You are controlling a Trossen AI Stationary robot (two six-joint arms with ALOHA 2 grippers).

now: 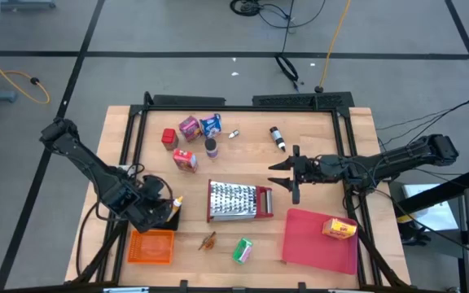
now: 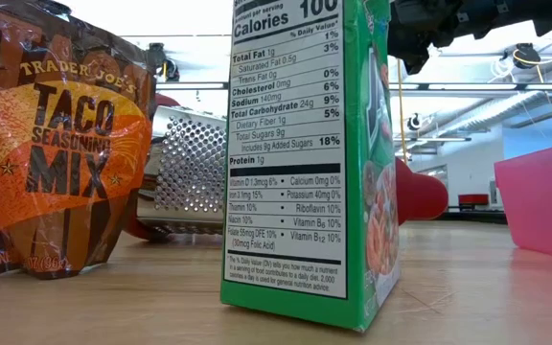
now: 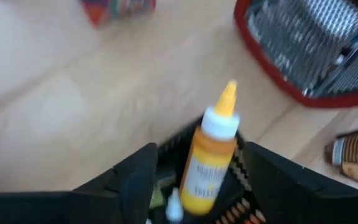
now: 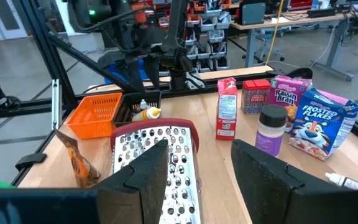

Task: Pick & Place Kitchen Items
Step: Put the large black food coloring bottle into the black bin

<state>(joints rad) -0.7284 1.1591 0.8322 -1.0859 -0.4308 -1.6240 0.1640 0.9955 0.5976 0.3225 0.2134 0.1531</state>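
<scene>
basket: orange, contents unclear | left gripper: open astride mustard bottle, perhaps released

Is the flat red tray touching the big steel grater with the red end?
Apart. The high view shows bare wood between the grater and the red tray, which lies nearer the right arm's side.

Right gripper: two dark fingers, apart, nothing between them. Steel grater with red end lies on wood table just past fingers. Orange basket near far edge. Small yellow bottle beside basket, under left gripper. Brown packet leans near grater. Red carton stands up. Behind it red box, pink-purple box. Blue cereal box next to purple-label jar. Tiny white bottle lies flat.
</scene>
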